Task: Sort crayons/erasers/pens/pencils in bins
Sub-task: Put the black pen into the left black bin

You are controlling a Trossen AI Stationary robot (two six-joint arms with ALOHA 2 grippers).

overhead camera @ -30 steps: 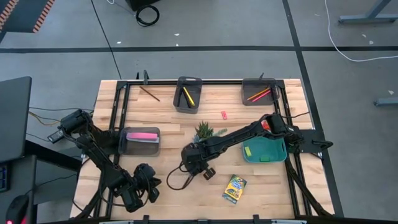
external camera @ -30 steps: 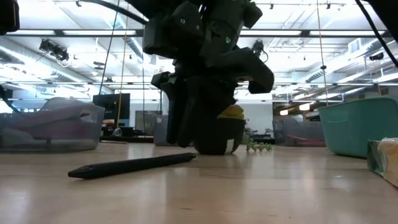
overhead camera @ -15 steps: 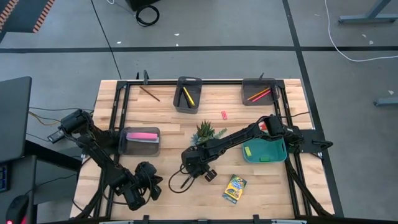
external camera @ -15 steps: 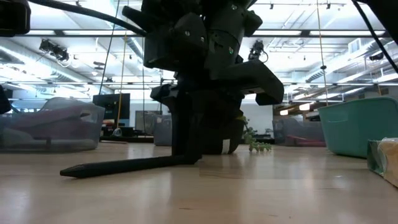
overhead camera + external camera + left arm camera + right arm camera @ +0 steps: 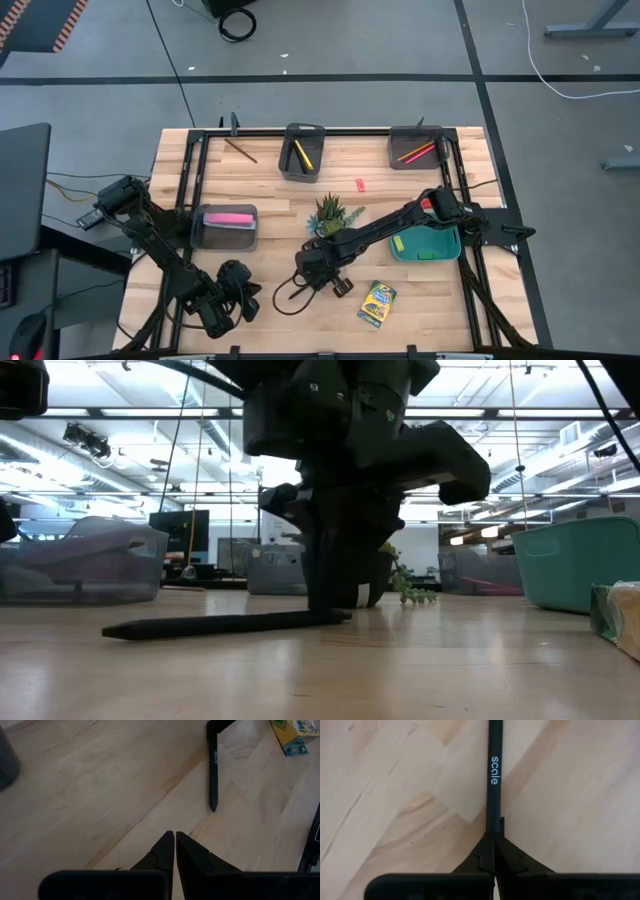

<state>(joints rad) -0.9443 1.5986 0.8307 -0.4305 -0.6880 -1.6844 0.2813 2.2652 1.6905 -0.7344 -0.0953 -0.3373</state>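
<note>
Your right claw (image 5: 494, 851) is clamped on the black pen (image 5: 493, 775), pinching it at one end while the rest of the barrel lies flat on the worktop (image 5: 270, 205), toward the front edge and roughly midway along it. In the low view the pen (image 5: 215, 624) rests level on the wood, not yet raised.

Expect it to be light and stiff: it looks like smooth plastic, so it should not bend, but it could slip or swivel between the pads. Because you hold it near the end, the long free part may droop or swing as you lift; a grip nearer the middle of the barrel would balance better. If you keep this hold, rise slowly and watch for the far tip dragging on the wood.

The crayon box (image 5: 377, 303) lies close by, toward the front edge, so keep the swinging end away from it. The dark grey bin (image 5: 302, 151) at the back edge already holds a yellow pen, and looks like the place for this one.

Your left claw (image 5: 174, 851) waits near the front left corner, fingers together and empty.
</note>
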